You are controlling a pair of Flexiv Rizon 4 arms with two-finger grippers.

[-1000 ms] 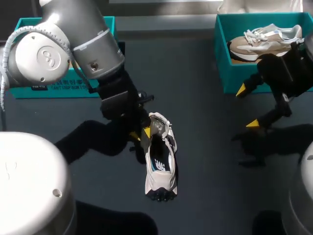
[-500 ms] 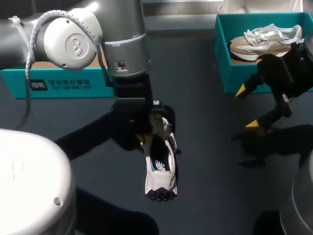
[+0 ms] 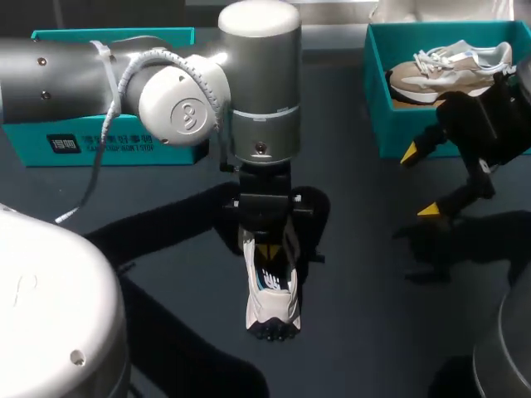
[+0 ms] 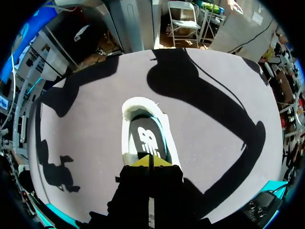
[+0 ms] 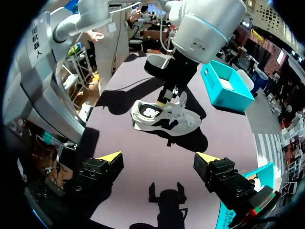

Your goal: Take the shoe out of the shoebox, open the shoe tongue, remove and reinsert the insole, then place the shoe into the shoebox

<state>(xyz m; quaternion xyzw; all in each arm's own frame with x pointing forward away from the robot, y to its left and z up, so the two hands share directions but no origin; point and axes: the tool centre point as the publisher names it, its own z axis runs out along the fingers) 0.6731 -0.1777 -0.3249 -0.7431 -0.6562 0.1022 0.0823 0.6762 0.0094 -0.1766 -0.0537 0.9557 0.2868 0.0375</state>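
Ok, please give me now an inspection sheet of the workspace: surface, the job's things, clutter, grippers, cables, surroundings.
Surface: dark grey table top, arm shadows on it.
Job's things: white and grey sneaker upright on the table; teal cardboard shoebox at the far right, holding a beige sneaker; second teal box at the far left.
Clutter: nothing seen.
Grippers: left gripper shut, tips at the sneaker's opening; right gripper open, empty, near the shoebox.
Cables: pale cable along the left arm.
Surroundings: nothing seen reaching over the table.
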